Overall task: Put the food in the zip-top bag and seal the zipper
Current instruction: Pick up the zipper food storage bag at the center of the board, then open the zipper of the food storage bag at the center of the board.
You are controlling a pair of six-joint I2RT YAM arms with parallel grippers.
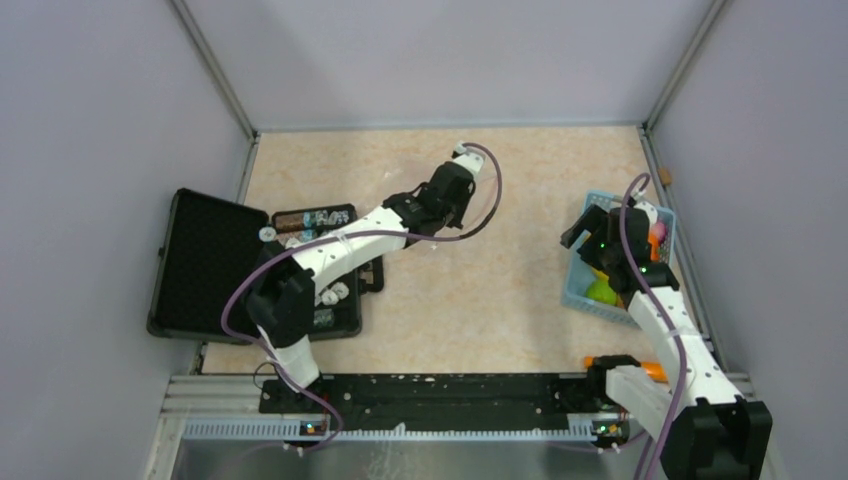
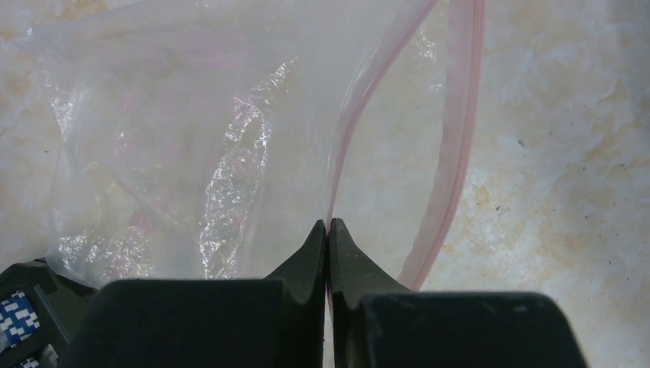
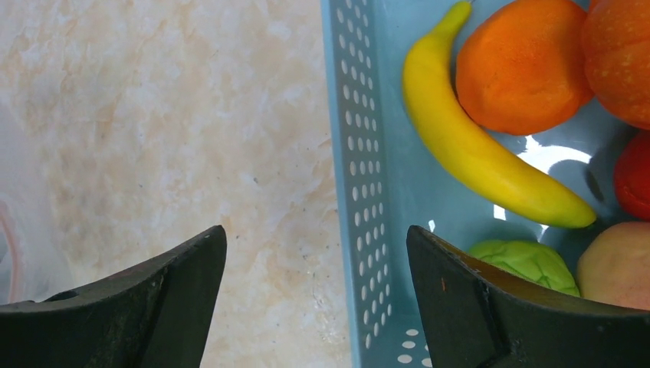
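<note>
Left claw [image 2: 328, 232] pinches the zipper [image 2: 349, 130] of the bag [image 2: 192, 153]; right claw [image 3: 316, 234] gapes empty over the basket [image 3: 360, 153] rim at 3 o'clock.

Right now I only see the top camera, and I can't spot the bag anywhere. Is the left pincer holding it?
Observer: Yes. The left wrist camera shows the left pincer shut on one lip of the pink zipper of the zip-top bag. The zipper's two strips spread apart, so the mouth is open.
Child: And the right pincer, has it got any fruit?
Observer: No. The right pincer is open and empty, straddling the blue basket's wall. A banana lies just inside.
</note>
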